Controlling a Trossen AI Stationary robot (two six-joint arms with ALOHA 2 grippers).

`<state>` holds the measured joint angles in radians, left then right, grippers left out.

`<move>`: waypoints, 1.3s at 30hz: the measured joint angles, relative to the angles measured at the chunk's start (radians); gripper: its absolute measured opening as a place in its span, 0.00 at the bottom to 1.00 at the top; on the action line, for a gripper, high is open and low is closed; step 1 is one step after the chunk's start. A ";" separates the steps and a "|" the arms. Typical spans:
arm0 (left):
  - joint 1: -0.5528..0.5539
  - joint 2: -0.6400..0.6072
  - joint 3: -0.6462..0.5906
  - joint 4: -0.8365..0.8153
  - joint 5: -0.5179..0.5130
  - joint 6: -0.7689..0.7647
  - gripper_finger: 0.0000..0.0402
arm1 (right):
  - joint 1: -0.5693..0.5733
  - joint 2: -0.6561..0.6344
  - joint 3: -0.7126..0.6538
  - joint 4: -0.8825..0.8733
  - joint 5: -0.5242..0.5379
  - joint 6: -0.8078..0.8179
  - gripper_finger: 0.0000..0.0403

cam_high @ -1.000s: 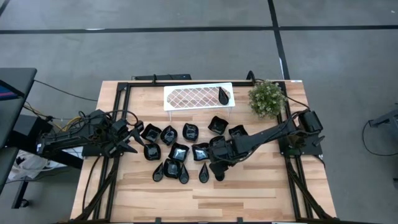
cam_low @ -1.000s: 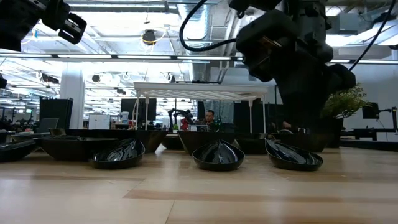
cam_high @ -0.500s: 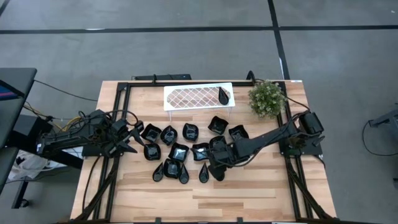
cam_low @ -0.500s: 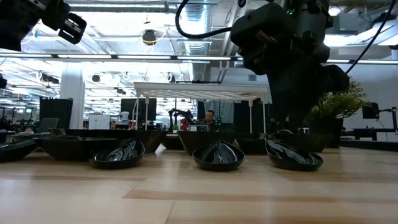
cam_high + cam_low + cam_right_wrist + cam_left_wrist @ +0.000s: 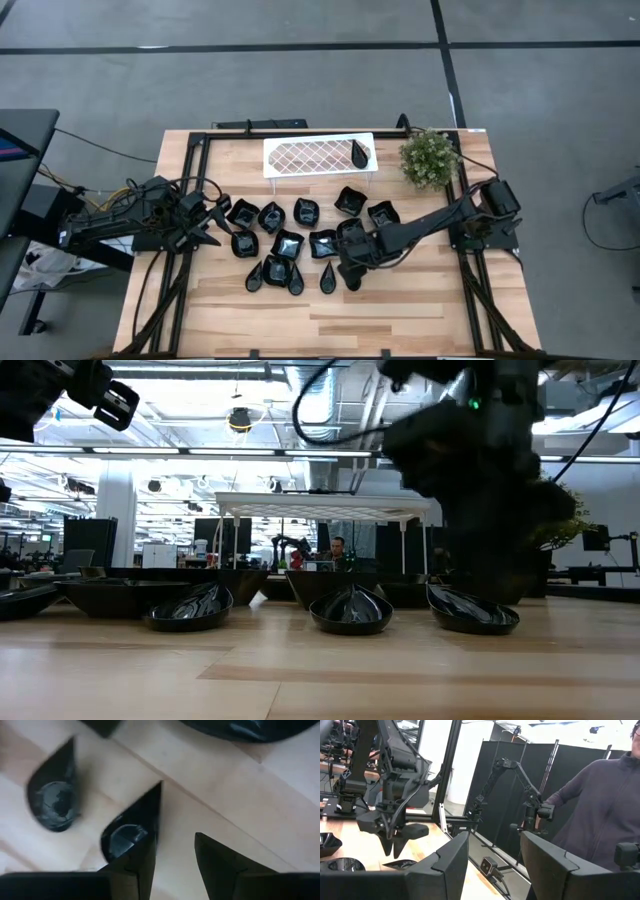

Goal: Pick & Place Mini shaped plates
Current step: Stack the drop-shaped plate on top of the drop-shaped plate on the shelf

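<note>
Where right tool hovers: teardrop plate beside.

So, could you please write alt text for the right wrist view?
The right tool, open, hangs low over the wooden table, one finger overlapping a black teardrop plate. A second teardrop plate lies beside it.

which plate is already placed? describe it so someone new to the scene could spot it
Start at the white lattice tray standing on legs at the far edge of the wooden table, left of the green potted plant. On its right end lies one small glossy black teardrop-shaped plate. It is the only plate up on the tray; all the other black plates sit clustered on the tabletop nearer the arms.
</note>
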<state>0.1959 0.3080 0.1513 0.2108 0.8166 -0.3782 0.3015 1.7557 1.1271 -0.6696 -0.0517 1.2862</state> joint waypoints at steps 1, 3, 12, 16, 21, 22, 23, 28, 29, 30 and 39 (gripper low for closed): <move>0.000 0.000 0.000 0.000 0.000 0.000 0.45 | 0.000 0.000 -0.010 0.007 0.000 0.011 0.33; 0.000 0.000 0.000 0.000 0.000 0.000 0.45 | 0.001 0.000 -0.019 0.030 0.000 0.014 0.33; 0.000 0.000 0.000 0.000 0.000 0.000 0.45 | 0.013 0.000 -0.021 0.050 0.000 -0.002 0.33; 0.000 0.000 0.000 0.000 0.000 0.000 0.45 | 0.013 0.000 -0.062 0.115 0.000 0.004 0.33; 0.000 0.000 0.000 0.000 0.000 0.000 0.45 | 0.013 0.000 -0.087 0.147 0.000 0.021 0.33; 0.000 0.000 0.000 0.000 0.000 0.000 0.45 | 0.013 0.000 -0.087 0.147 0.000 0.021 0.33; 0.000 0.000 0.000 0.000 0.000 0.000 0.45 | 0.013 0.000 -0.087 0.149 0.000 0.020 0.33; 0.000 0.000 0.000 0.000 0.000 0.000 0.45 | 0.011 0.018 -0.085 0.160 -0.004 0.017 0.33; 0.000 0.000 0.000 0.000 0.000 0.000 0.45 | 0.011 0.017 -0.085 0.161 -0.004 0.016 0.33; 0.000 0.000 0.000 0.000 0.000 0.000 0.45 | 0.010 0.026 -0.085 0.166 -0.008 0.017 0.33; 0.000 0.001 0.000 0.014 0.000 0.000 0.45 | 0.011 0.043 -0.085 0.185 -0.032 0.024 0.29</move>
<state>0.1963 0.3092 0.1513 0.2245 0.8165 -0.3782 0.3120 1.7988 1.0420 -0.4843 -0.0835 1.3107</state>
